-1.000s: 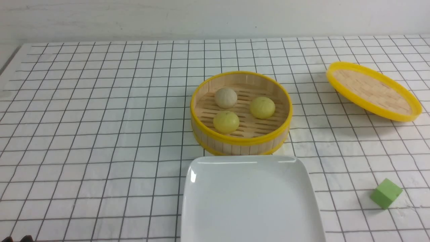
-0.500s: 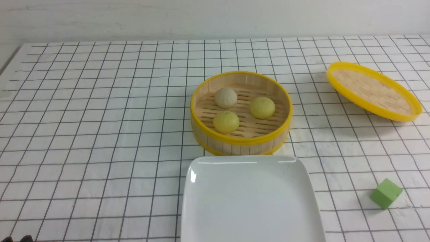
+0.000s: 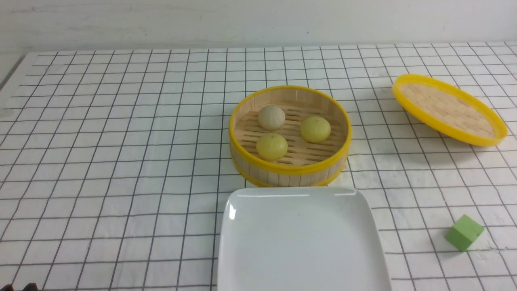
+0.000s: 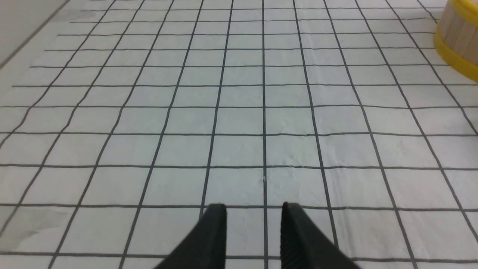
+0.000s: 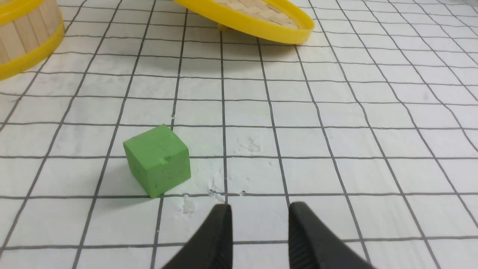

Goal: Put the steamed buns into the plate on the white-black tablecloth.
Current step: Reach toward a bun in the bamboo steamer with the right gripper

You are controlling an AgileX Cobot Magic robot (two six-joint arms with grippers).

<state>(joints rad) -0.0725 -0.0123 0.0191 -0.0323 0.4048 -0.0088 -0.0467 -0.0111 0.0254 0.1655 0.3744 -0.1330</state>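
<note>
Three steamed buns lie in the round yellow-rimmed bamboo steamer (image 3: 288, 171): one beige-grey (image 3: 271, 117) at the back, and two pale yellow, one on the right (image 3: 315, 129) and one at the front (image 3: 272, 146). The white rounded-square plate (image 3: 301, 242) sits bare on the white-black tablecloth (image 3: 121, 141), just in front of the steamer. My left gripper (image 4: 254, 207) is open and empty, low over bare cloth, far left of the steamer (image 4: 457, 37). My right gripper (image 5: 260, 205) is open and empty over the cloth next to the green cube (image 5: 157, 160).
The yellow-rimmed woven lid (image 3: 448, 108) rests tilted at the back right; it also shows in the right wrist view (image 5: 254, 13). The green cube (image 3: 463, 233) sits right of the plate. The steamer wall (image 5: 26, 33) shows in the right wrist view.
</note>
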